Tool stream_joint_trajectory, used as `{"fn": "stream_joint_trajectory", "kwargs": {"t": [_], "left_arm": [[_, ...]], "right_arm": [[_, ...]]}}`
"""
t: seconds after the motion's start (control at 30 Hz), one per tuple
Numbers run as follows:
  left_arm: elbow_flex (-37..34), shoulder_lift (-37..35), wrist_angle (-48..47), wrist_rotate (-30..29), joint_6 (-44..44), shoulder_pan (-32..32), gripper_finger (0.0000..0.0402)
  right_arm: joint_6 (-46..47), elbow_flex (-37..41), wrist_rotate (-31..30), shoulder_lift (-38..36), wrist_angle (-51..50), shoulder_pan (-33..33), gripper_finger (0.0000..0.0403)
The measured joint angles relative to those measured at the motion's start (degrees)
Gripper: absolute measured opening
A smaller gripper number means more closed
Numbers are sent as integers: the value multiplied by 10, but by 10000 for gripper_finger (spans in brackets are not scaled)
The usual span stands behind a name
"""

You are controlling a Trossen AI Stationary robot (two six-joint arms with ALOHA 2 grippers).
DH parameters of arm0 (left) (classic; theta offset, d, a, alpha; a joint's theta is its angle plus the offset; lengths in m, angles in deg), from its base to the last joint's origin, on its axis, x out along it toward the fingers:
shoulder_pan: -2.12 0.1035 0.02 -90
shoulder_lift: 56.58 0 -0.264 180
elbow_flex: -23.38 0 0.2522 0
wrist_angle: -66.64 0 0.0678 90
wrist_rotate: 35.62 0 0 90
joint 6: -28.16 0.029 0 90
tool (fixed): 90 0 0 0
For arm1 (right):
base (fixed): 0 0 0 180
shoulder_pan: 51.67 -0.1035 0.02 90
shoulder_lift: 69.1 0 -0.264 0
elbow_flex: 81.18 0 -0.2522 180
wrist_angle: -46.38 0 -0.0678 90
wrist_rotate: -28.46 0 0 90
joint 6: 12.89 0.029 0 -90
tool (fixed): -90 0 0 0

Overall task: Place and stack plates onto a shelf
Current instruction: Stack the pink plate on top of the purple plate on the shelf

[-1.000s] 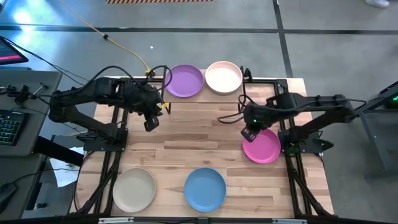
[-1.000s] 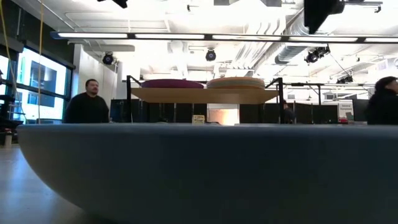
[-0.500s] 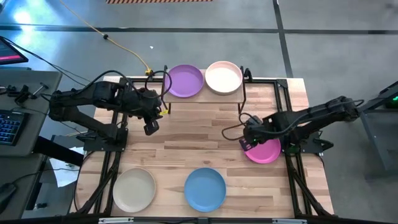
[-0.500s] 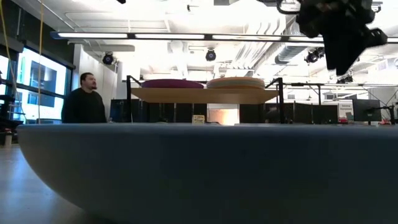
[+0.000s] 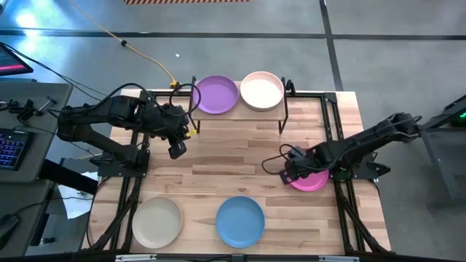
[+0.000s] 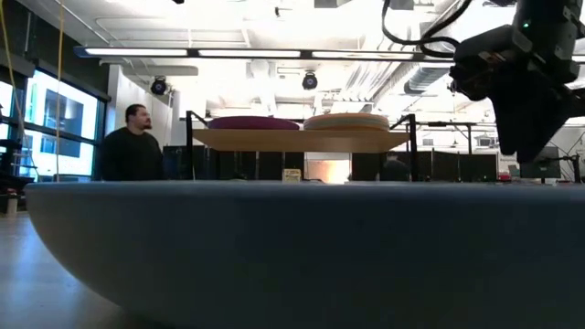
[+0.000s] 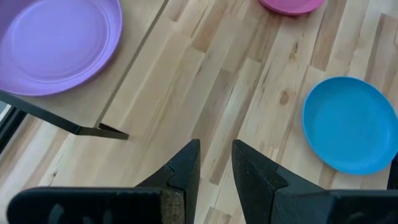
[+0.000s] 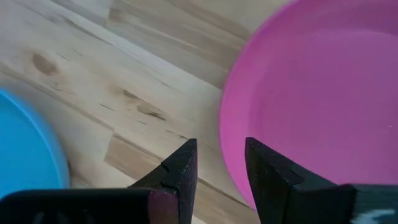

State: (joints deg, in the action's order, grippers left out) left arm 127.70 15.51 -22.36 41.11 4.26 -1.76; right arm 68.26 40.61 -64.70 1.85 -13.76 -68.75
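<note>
Now right end effector (image 8: 216, 163) descends toward magenta plate (image 8: 323, 99) rim, fingers parted.

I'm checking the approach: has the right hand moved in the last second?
Yes. In the high view the right hand has moved away from the shelf, toward the near left rim of the magenta plate.

Both arms are dark, near black, built of slim jointed segments with bulkier housings at the joints. Black cables loop loosely off each arm near the wrist. The left gripper (image 5: 176, 148) carries a small yellow-orange marking just behind it, and its two fingers (image 7: 186, 167) are black, wedge-shaped, tapering to blunt tips with flat inner faces. The right gripper (image 5: 288, 175) has the same black angular fingers (image 8: 183, 163), matte and faceted, rising from a broad black body.
</note>
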Motion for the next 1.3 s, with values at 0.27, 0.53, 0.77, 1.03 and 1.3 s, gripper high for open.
{"fn": "stream_joint_trajectory", "kwargs": {"t": [0.27,0.53,0.77,1.03,1.3], "left_arm": [[0,0,0,-10,0,0,83],[0,0,0,-11,0,0,83],[0,0,0,-11,0,0,83],[0,0,0,-11,0,0,83],[0,0,0,-14,0,0,83]], "right_arm": [[6,13,0,33,30,-18,114],[-5,11,4,87,59,-22,114],[-4,11,5,121,60,-22,114],[-4,11,5,156,60,-22,114],[-1,10,6,158,60,-22,55]]}}
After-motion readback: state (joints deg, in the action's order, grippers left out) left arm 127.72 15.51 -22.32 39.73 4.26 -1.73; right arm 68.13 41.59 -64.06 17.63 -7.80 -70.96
